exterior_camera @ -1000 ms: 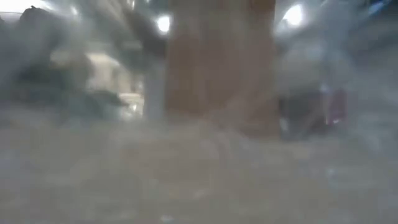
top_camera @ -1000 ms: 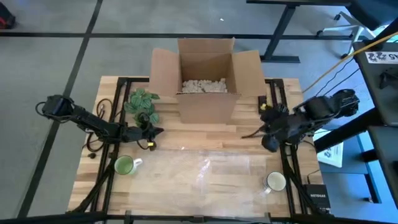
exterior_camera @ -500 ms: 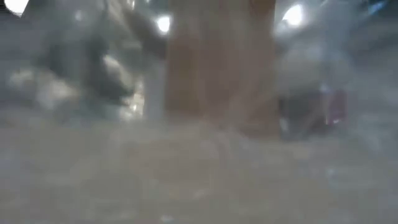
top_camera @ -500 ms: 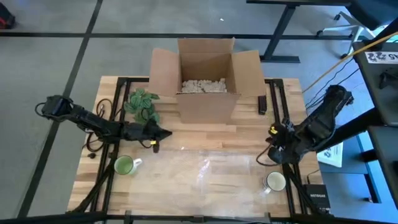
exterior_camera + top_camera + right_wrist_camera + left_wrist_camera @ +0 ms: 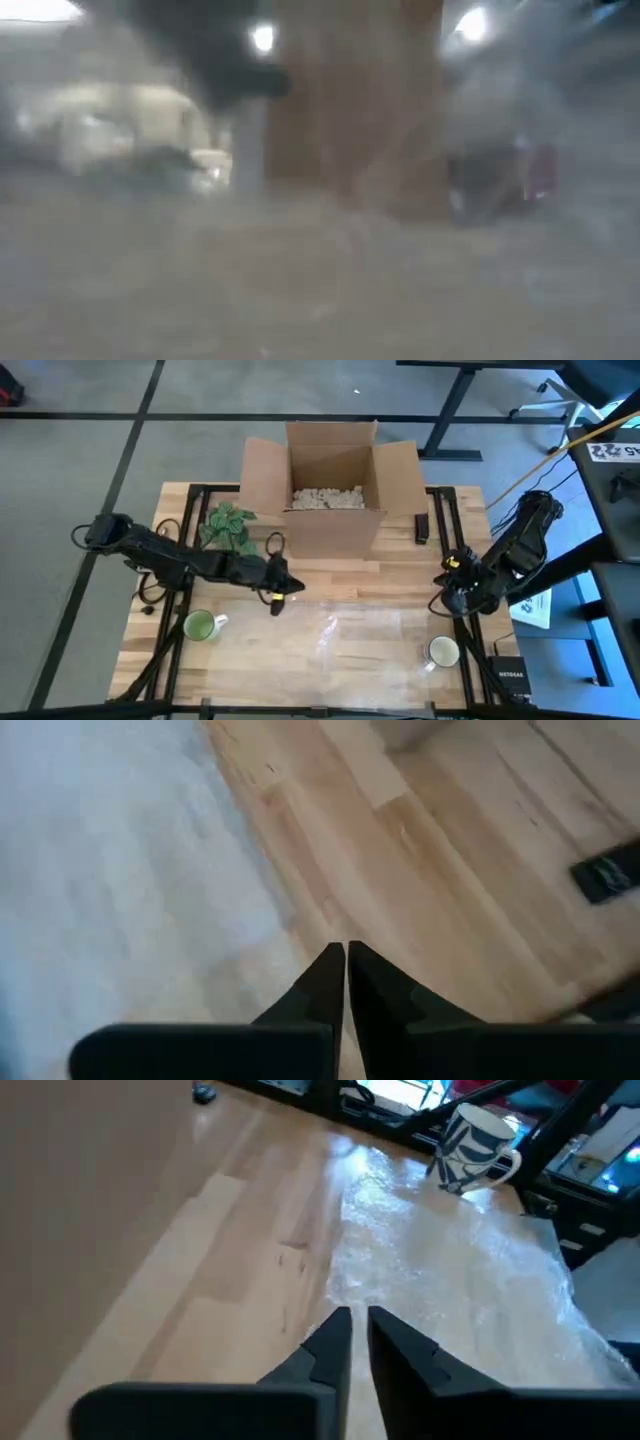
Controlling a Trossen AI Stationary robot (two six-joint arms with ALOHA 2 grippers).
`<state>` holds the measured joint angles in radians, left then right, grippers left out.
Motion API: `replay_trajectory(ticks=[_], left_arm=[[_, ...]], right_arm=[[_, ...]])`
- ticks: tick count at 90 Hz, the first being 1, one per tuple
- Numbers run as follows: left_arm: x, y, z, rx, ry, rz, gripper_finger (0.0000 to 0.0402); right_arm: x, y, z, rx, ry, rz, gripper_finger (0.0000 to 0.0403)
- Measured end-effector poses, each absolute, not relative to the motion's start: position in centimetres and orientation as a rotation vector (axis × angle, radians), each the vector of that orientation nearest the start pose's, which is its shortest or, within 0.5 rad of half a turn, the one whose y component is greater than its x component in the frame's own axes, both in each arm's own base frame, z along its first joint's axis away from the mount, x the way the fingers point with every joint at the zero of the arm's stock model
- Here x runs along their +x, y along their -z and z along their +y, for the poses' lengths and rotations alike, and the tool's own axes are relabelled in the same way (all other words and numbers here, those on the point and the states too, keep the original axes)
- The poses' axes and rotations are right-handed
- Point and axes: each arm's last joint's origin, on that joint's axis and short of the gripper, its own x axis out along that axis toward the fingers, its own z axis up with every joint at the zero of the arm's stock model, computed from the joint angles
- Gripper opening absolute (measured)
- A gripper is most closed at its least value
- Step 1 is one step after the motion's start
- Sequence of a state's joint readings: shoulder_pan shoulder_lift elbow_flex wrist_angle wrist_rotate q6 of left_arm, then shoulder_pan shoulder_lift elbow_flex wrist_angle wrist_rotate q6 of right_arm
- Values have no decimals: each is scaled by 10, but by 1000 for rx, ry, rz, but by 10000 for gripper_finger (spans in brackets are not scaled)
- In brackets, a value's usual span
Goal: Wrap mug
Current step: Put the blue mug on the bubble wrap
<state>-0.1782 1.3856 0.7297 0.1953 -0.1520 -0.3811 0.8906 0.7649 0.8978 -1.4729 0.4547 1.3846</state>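
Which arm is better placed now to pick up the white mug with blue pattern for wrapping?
Probably right: the right gripper hovers just beyond the white mug, while the left gripper is over the bubble wrap's far edge.

White mug [image 5: 443, 651] with dark blue pattern, upright, lower right of high view, handle toward lower left, at the right edge of the wrap sheet. Clear bubble wrap sheet [image 5: 340, 645] lies flat, spread across lower centre of the tabletop [image 5: 400, 575]. Green mug [image 5: 201, 626] upright at lower left, handle pointing right, just off the sheet's left edge.
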Motion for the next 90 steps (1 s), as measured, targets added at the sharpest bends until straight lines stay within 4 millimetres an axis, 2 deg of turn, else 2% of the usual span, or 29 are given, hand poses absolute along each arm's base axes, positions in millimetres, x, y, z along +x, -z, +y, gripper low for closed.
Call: replay_trajectory(ticks=[22, 34, 44, 53, 65, 90], left_arm=[[322, -204, -72, -323, -24, 501, 114], [338, -211, -88, -297, 59, 447, 124], [346, -222, -102, -286, 110, 394, 122], [348, -231, -114, -295, 142, 368, 119], [343, -234, -130, -313, 140, 351, 118], [327, -235, -166, -343, 82, 316, 117]], right_arm=[[63, -283, 66, 441, 337, 1204, 80], [68, -282, 76, 494, 265, 1282, 118], [75, -280, 89, 505, 191, 1334, 132], [83, -274, 102, 472, 149, 1405, 132], [94, -271, 122, 366, 105, 1461, 121], [98, -284, 167, 190, 18, 1433, 99]])
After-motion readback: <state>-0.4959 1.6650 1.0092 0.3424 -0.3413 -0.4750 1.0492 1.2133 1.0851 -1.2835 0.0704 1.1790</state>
